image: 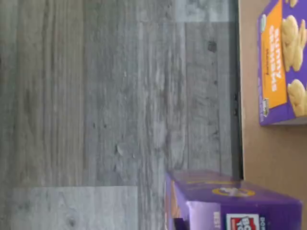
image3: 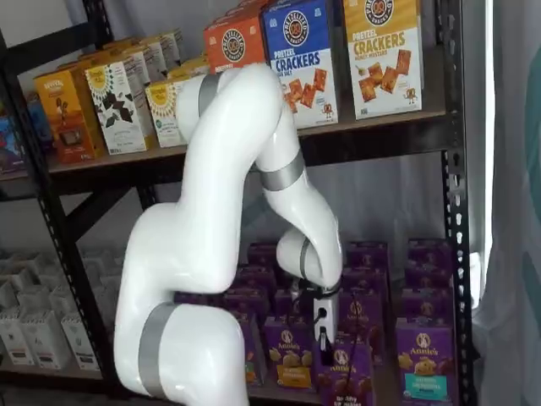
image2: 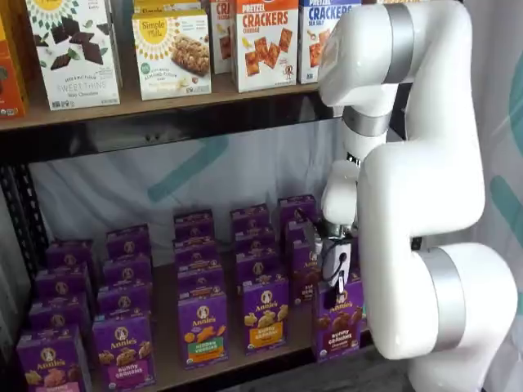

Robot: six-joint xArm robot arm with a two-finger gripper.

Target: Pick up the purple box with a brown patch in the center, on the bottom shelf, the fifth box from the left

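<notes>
The purple box (image2: 340, 323) with dark brown bunny snacks on its front stands in the front row of the bottom shelf (image2: 166, 331), second from the right end. It also shows in a shelf view (image3: 345, 376). My gripper (image2: 341, 287) reaches down past its top, its white body straight over the box. In a shelf view (image3: 325, 345) it sits at the box's upper left corner. Only a dark sliver of finger shows, but it is shut. The wrist view shows a purple carton top (image: 230, 201) close up.
Rows of purple Annie's cartons fill the bottom shelf; an orange-band one (image2: 265, 314) stands just left of the target and also shows in the wrist view (image: 283, 62). The shelf board (image: 273, 153) ends above grey wooden floor (image: 120, 96). Cracker boxes (image2: 265, 41) stand on the upper board.
</notes>
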